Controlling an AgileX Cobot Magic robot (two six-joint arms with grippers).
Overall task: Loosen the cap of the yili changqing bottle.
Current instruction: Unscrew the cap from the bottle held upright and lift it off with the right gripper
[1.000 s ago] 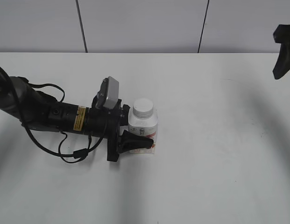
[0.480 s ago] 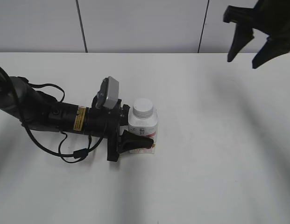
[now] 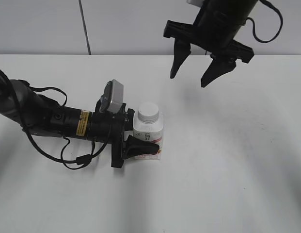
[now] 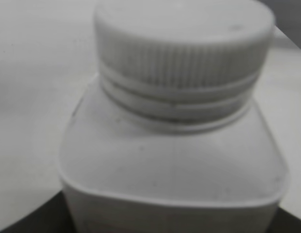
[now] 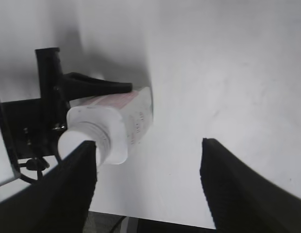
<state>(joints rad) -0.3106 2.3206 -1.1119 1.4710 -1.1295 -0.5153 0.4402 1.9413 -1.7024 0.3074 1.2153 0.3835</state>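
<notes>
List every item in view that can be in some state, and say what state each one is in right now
cap: seated on the bottle's neck, nothing touching it.
yili changqing bottle: upright on the table, held at its body.
left gripper: lying low along the table, shut on the bottle's body.
right gripper: open, fingers pointing down, in the air above and to the right of the bottle, holding nothing.

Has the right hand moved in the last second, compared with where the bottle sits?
Yes. The right hand, open, has swung in from the far right edge leftward toward the small white plastic bottle, which stayed put. It hangs above and right of it.
</notes>
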